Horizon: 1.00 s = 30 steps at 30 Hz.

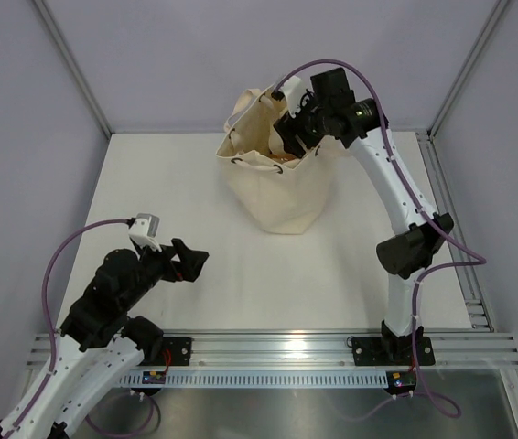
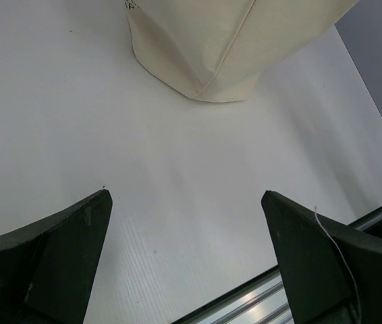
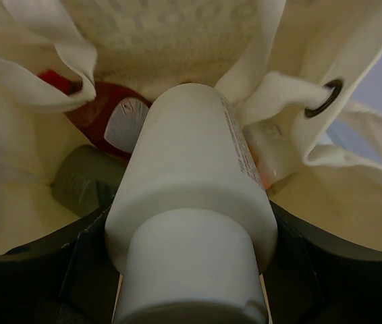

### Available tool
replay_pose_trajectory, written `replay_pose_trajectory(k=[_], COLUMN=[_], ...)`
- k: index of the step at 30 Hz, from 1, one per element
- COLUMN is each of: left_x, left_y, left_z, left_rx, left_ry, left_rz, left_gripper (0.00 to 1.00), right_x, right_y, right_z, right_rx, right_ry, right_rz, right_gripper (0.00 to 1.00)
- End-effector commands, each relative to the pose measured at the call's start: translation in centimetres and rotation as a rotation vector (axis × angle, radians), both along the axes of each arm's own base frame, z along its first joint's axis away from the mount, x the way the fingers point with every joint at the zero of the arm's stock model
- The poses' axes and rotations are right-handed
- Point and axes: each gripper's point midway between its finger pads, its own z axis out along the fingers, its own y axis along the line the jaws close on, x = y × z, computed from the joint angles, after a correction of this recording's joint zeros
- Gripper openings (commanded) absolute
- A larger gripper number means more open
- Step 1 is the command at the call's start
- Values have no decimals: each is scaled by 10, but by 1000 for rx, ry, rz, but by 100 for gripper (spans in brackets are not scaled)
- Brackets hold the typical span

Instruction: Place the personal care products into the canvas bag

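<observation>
The cream canvas bag (image 1: 282, 187) stands at the far middle of the table, its mouth open. My right gripper (image 1: 294, 131) is at the bag's mouth, opening around a white bottle (image 3: 191, 196) that points down into the bag. Inside the bag (image 3: 353, 216) lie a red flat bottle (image 3: 103, 111) and a grey-green bottle (image 3: 86, 179). My left gripper (image 1: 190, 262) is open and empty, raised over the near left of the table. In the left wrist view the bag's base (image 2: 231, 47) shows ahead of the spread fingers (image 2: 69, 250).
A metal rail (image 1: 277, 347) runs along the near edge of the table. The grey enclosure walls and their frame posts (image 1: 71, 69) close in the back and sides.
</observation>
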Motion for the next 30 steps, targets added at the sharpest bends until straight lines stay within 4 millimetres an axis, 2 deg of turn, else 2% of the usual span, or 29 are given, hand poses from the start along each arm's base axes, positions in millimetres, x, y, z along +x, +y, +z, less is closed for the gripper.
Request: replay_pose_trajectory(k=[1, 2, 3, 4, 6, 7, 8, 9, 10, 11, 13, 14, 15, 16, 17, 18, 19, 20, 21, 22, 23, 24, 25, 26, 27, 28, 29, 30], left_x=[3, 2, 3, 2, 1, 0, -1, -2, -3, -4, -4, -4, -4, -4, -4, -4, -4, -3, -3, -2, -2, -1, 0, 1, 2, 2, 3, 5], left_y=[3, 2, 1, 0, 0, -1, -1, 0, 1, 2, 2, 2, 1, 0, 0, -1, -1, -1, -1, -1, -1, -2, -1, -2, -3, -4, -5, -5], left_z=[6, 6, 9, 9, 12, 12, 13, 13, 16, 16, 16, 16, 17, 16, 16, 16, 15, 15, 15, 16, 17, 17, 18, 17, 18, 17, 17, 15], left_rx=[-1, -5, -12, -13, -14, -12, -14, -8, -8, -8, -4, -6, -8, -7, -8, -5, -4, 0, 3, 4, 9, 13, 15, 18, 20, 21, 19, 24], left_ry=[-46, -49, -58, -56, -57, -57, -59, -60, -69, -71, -79, -81, -82, -77, -78, -77, -75, -76, -76, -80, -81, -82, -84, -81, -80, -77, -77, -69], left_rz=[13, 7, 4, -2, -10, -15, -18, -21, -21, -21, -23, -25, -28, -34, -37, -39, -39, -40, -41, -40, -42, -43, -40, -42, -43, -46, -46, -46], left_gripper=[99, 99, 99, 99, 99, 99, 99, 99, 99, 99, 99, 99, 99, 99, 99, 99, 99, 99, 99, 99, 99, 99, 99, 99, 99, 99, 99, 99], right_x=[-10, -5, -2, 4, 9, 8, 2, -4, -8, -15, -22, -31, -31, -38, -50, -50, -56, -68, -71, -73, -84, -89, -90, -103, -111, -116, -130, -137], right_y=[4, 2, -1, -9, -17, -21, -28, -32, -36, -50, -64, -74, -97, -102, -117, -145, -153, -165, -185, -197, -207, -216, -236, -238, -247, -250, -250, -251], right_z=[26, 23, 20, 21, 48, 62, 87, 103, 109, 121, 127, 134, 139, 142, 147, 148, 148, 141, 135, 131, 110, 98, 87, 59, 44, 34, 8, -1], right_rx=[32, 20, 5, -26, -26, -25, -11, -6, -12, -6, 19, 68, 92, 154, 184, 199, 237, 247, 251, 278, 279, 284, 297, 285, 281, 297, 300, 310], right_ry=[-79, -89, -92, -112, -198, -231, -296, -335, -354, -376, -373, -363, -359, -332, -327, -327, -310, -292, -283, -278, -236, -216, -211, -163, -139, -126, -87, -81], right_rz=[49, 29, 15, -28, -65, -67, -77, -75, -74, -94, -123, -151, -201, -206, -228, -289, -300, -329, -390, -462, -516, -577, -714, -747, -780, -790, -801, -817], right_gripper=[68, 88, 99, 99, 99, 99, 99, 99, 100, 99, 100, 100, 100, 100, 100, 99, 99, 99, 99, 100, 99, 99, 99, 99, 99, 99, 100, 100])
